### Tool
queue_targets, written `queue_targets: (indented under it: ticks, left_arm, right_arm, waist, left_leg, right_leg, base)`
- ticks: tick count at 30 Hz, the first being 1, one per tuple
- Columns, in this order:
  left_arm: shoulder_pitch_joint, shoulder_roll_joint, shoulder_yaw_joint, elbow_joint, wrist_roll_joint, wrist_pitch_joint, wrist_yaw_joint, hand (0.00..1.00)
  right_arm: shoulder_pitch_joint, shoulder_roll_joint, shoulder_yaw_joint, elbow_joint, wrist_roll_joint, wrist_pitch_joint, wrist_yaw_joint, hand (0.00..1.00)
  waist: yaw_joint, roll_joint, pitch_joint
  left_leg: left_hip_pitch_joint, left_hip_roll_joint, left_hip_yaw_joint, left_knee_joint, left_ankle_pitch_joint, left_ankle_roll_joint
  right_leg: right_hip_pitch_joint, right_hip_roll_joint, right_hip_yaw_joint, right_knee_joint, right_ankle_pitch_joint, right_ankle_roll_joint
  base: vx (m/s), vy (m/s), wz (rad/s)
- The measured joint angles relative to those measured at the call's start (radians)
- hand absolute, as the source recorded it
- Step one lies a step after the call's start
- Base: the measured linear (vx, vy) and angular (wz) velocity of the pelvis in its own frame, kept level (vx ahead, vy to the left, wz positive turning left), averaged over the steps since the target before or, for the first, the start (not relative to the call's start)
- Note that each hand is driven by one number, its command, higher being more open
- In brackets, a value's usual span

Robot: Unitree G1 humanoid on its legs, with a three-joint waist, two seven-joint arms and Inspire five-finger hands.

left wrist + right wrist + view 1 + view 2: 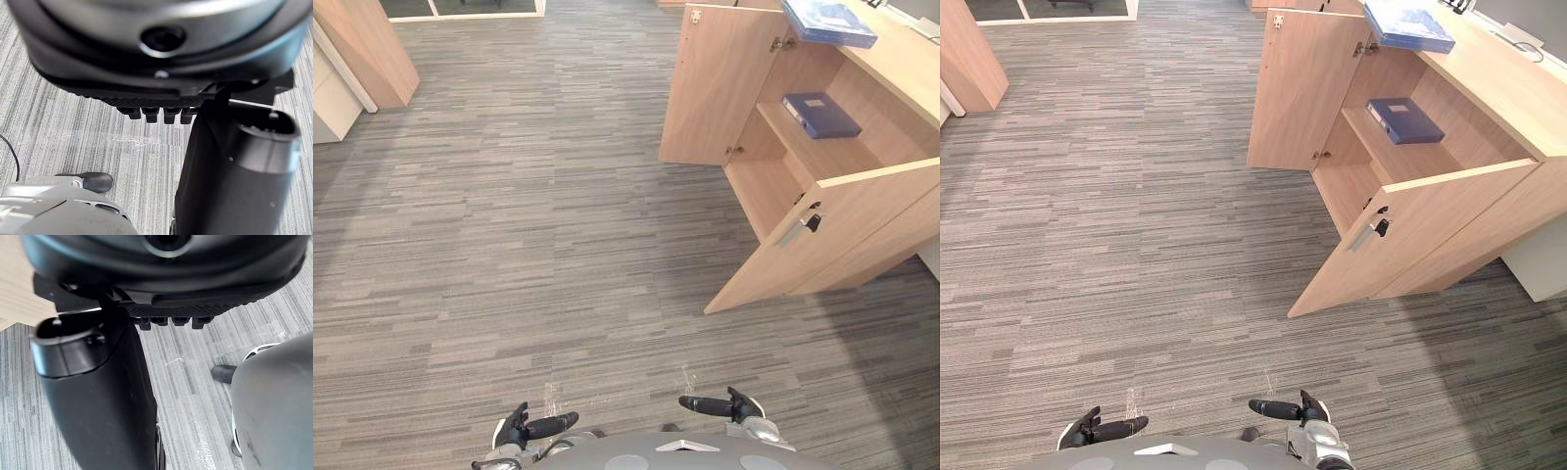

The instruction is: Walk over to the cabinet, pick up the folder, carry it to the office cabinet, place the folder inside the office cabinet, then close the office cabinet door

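Approach seems the step: left hand (521,428) and right hand (739,403) hang empty and uncurled; next, walk nearer the blue folder (829,22) at the counter's (901,64) front edge.

The pale blue folder (829,22) on top of the office cabinet (901,59) is cut off by the upper edge. The nearer door (862,220) hides only part of the lower compartment from me.

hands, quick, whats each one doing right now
left hand: open, fingers straight, holding nothing
right hand: open, fingers straight, holding nothing
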Motion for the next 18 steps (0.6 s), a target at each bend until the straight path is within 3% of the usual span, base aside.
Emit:
queue_targets:
  ticks: [18]
  left_arm:
    - [-0.005,0.009,-0.001,0.001,0.028,0.003,0.004,1.0]
  right_arm:
    - [-0.001,0.004,0.028,0.0,-0.001,-0.001,0.0,1.0]
  waist:
    - [0.0,-0.015,0.003]
  left_leg:
    - [0.013,-0.008,-0.002,-0.018,0.005,0.007]
  right_leg:
    - [0.004,-0.006,-0.006,0.0,0.002,0.002]
  base:
    - [0.0,0.0,0.0]
